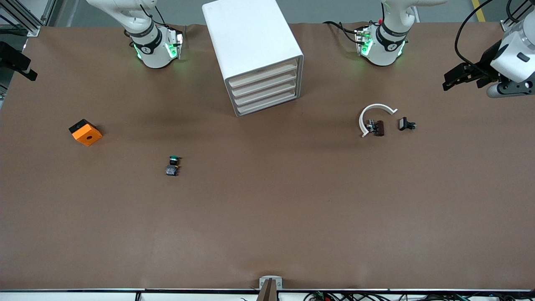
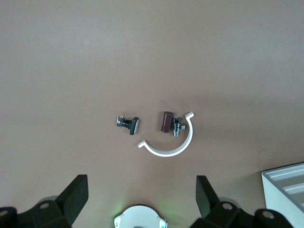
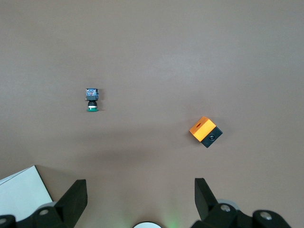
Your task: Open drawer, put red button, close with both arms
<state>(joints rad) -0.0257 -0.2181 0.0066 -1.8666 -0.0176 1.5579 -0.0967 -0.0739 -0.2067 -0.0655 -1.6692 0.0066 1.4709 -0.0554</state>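
The white cabinet point(image 1: 255, 46) stands between the arm bases, and all four drawers point(image 1: 264, 88) are shut. The red button point(image 1: 378, 127), a dark red cap on a small metal body, lies inside the mouth of a white C-shaped ring toward the left arm's end. It also shows in the left wrist view point(image 2: 166, 122). My left gripper point(image 2: 141, 179) is open and empty, high over that end of the table point(image 1: 453, 79). My right gripper point(image 3: 140, 182) is open and empty, high over the right arm's end point(image 1: 21, 67).
The white C-shaped ring point(image 1: 374, 115) and a small black part point(image 1: 406, 124) lie beside the red button. A green-capped button point(image 1: 172, 165) and an orange and black box point(image 1: 85, 132) lie toward the right arm's end. Cabinet corners show in both wrist views point(image 2: 285, 183) point(image 3: 21, 192).
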